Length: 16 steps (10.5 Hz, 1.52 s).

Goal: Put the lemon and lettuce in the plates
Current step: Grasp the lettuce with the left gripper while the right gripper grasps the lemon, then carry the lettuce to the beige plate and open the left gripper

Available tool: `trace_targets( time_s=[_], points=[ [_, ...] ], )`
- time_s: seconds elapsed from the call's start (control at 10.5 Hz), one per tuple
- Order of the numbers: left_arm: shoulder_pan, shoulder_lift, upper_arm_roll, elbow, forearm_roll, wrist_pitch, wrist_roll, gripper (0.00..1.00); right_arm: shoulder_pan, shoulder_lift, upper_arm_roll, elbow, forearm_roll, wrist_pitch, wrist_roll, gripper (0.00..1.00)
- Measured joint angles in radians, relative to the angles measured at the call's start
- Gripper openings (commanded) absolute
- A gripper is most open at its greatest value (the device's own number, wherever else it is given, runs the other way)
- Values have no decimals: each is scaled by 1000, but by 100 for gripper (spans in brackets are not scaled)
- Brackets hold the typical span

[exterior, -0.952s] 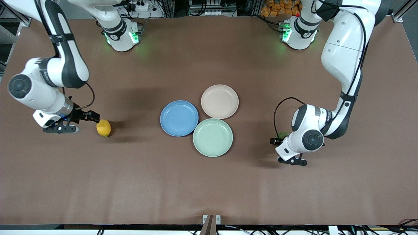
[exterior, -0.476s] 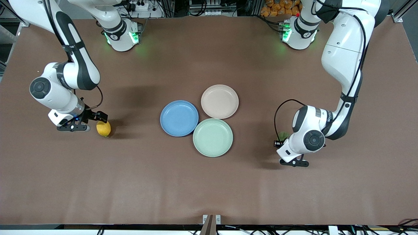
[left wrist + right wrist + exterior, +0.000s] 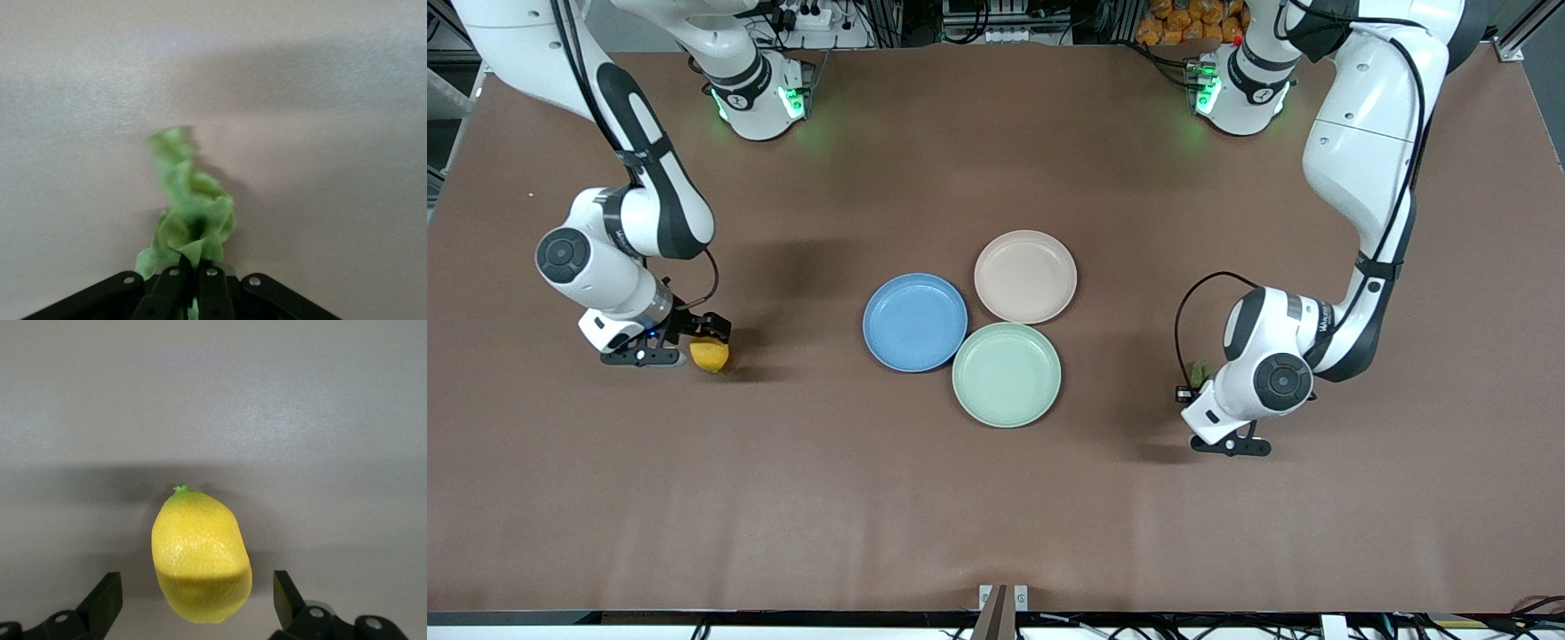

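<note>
From my station I had the right gripper down at the small oval bright yellow lemon, fingers spread wide apart with the fruit sitting between them and neither finger visibly touching it. The lemon lay on the brown desk toward the right arm's end, well apart from the round shallow blue plate. My worry there was the shape: a rounded, smooth-skinned fruit could squirt out sideways or roll if the fingers closed off-centre. In the right wrist view the lemon looked glossy and plump, with a small green nub at its stem end pointing away from the fingers.

The left gripper was low over the desk toward the left arm's end, its fingers pinched together on the wrinkly green lettuce leaf. From the front only a sliver of lettuce showed beside the wrist. The grip looked to be right at the leaf's edge, so I judged it could tear or slip free on the lift, and the limp leaf might drape over the rim of the round shallow beige-pink plate or land on the pale mint-green plate just beside it. All three plates sat touching or nearly so, still bare
</note>
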State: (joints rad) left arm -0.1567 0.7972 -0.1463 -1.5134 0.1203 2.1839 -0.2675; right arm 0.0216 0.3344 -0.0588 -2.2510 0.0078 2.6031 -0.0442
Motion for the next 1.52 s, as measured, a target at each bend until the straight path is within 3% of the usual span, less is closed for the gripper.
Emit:
trace_targets(
  time_s=[0.38,0.76,0.86,1.05,1.14,1.52],
  points=[
    [-2,-78,-44,-54,0,1,-61,0,0,61,0,-32,0,121,0,100],
    [-4,-227,-97,-209,0,6,-160,0,0,111,0,-37,0,194,0,99],
    [-3,-258,-113,-253,0,24,-188,0,0,110,0,-37,0,199,0,89],
    [-4,-293,-170,-310,0,51,-290,0,0,110,1,-37,0,199,0,53],
    [-10,-298,-206,-321,0,54,-356,0,0,107,0,-35,0,200,0,41],
    [-172,-298,-242,-329,0,59,-606,0,1,107,3,-33,0,197,0,38]
  ],
)
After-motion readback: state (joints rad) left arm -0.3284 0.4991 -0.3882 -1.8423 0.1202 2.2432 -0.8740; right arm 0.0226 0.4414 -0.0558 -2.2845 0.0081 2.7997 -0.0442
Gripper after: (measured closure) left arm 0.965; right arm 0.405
